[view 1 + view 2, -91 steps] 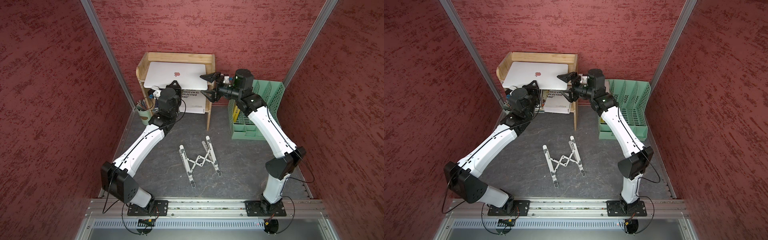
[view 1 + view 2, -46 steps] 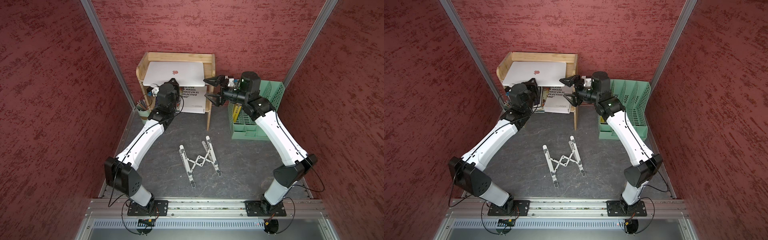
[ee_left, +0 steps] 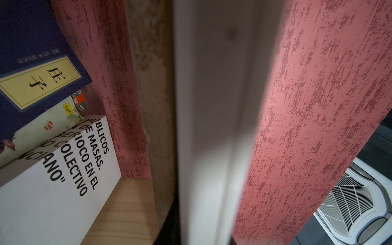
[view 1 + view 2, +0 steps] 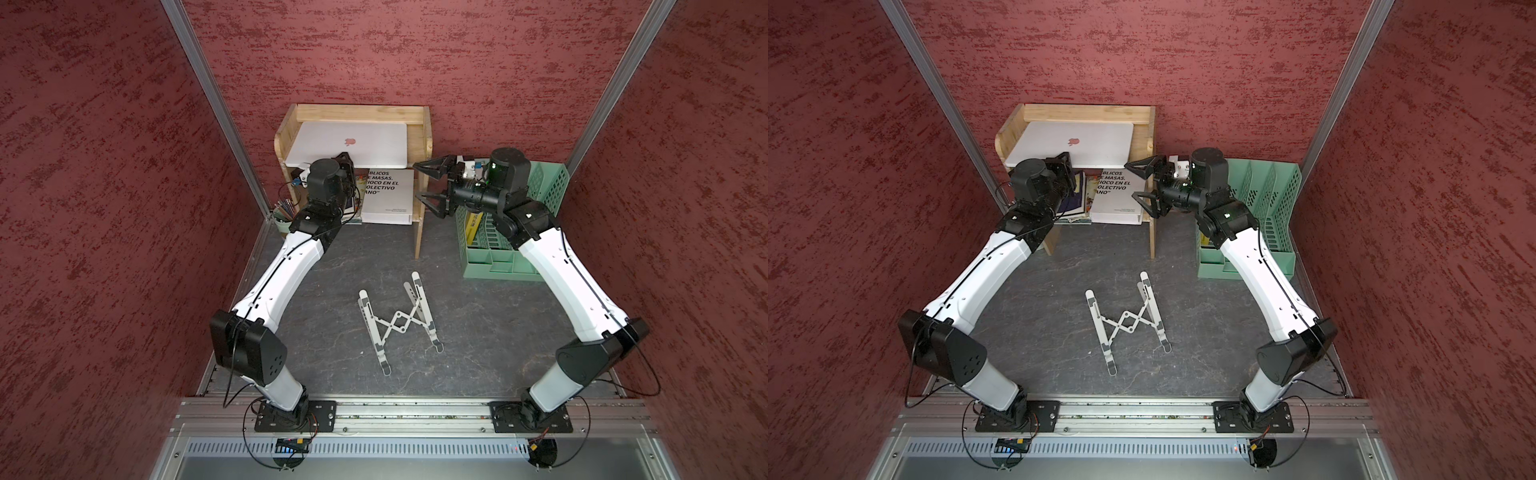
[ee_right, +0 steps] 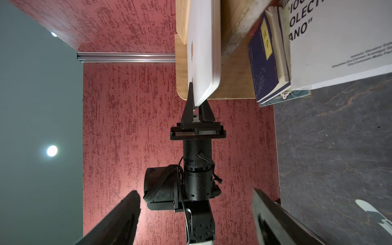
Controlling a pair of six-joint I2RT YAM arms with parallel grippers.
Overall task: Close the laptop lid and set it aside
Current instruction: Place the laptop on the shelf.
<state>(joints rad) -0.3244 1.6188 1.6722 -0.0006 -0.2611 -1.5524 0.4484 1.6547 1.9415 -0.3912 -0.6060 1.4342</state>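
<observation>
The laptop (image 4: 349, 145) lies shut on top of the shelf (image 4: 420, 137), the left tool (image 5: 197, 96) straddling the middle of its front edge — whether it actually pinches I cannot tell from here — while the right tool (image 4: 417, 180) gapes wide and empty just beside the shelf's right post.

The left gripper (image 5: 198, 93) is straddling the front edge of the laptop (image 5: 203, 53), but whether it is pressing is too fine to tell. The laptop's edge is blurring across the left wrist view. The right gripper (image 4: 417, 180) is showing only blurred fingers (image 5: 118, 220), cut by the frame. Another book (image 4: 420, 137) is covering the title's start on the white book (image 4: 388, 203).
</observation>
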